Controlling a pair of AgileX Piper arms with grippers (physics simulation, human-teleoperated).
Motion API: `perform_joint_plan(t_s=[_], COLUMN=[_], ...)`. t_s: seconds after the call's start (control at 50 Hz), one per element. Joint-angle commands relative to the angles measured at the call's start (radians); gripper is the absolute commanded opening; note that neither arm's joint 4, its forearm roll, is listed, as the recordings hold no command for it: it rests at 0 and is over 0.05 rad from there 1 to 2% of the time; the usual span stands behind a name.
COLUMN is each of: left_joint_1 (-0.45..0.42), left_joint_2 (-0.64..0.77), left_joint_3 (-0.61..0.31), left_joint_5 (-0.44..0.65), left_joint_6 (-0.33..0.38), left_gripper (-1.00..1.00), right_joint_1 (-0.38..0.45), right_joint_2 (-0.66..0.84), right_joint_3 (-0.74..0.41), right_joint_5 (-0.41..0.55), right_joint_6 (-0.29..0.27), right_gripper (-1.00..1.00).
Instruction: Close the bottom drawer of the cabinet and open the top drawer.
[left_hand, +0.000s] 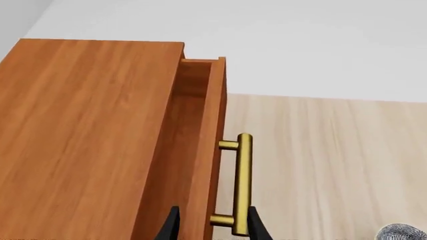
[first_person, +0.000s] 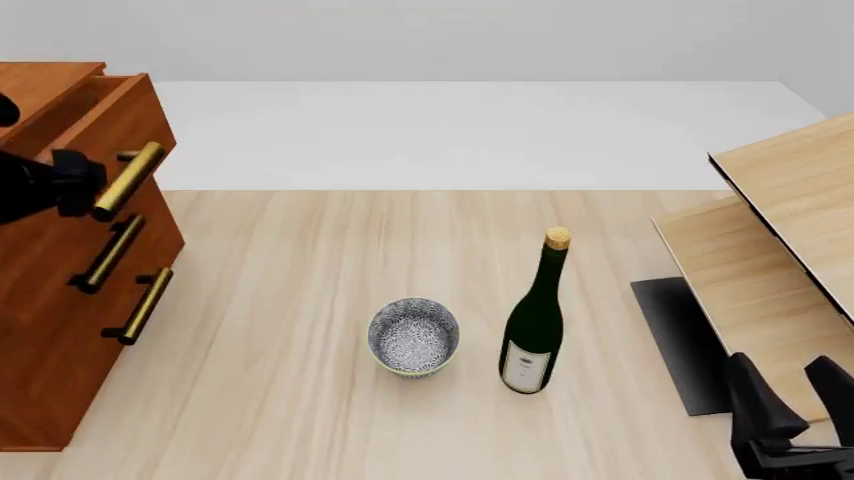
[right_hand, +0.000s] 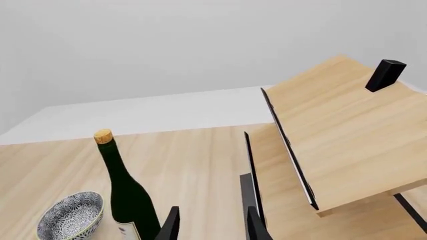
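The cabinet stands at the table's left edge. Its top drawer is pulled out a little past the two below, and its inside shows in the left wrist view. The bottom drawer sits flush with the middle one, its brass handle free. My left gripper is at the near end of the top drawer's handle. Its fingers stand apart on either side of the bar and drawer front. My right gripper is open and empty at the front right.
A patterned bowl and a dark green wine bottle stand mid-table; both show in the right wrist view, bottle and bowl. Pale light-wood furniture with a dark base fills the right side, close to my right gripper.
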Motion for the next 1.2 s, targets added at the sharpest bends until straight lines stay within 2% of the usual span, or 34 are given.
perform_joint_plan(t_s=[0.02,0.6,1.2], left_joint_1=[0.004,-0.047,-0.141], left_joint_2=[0.004,0.002,0.045], left_joint_3=[0.025,0.056,0.061], left_joint_5=[-0.017,-0.037,-0.072], left_joint_6=[-0.01,-0.044,-0.096], left_gripper=[1.0,1.0,1.0], right_joint_1=[0.0,-0.001,-0.006], right_joint_2=[-0.002,0.005,0.006], right_joint_3=[0.0,-0.001,-0.002], right_joint_5=[0.002,-0.004,-0.005], right_joint_6=[0.0,0.001,0.005], right_gripper=[1.0,1.0,1.0])
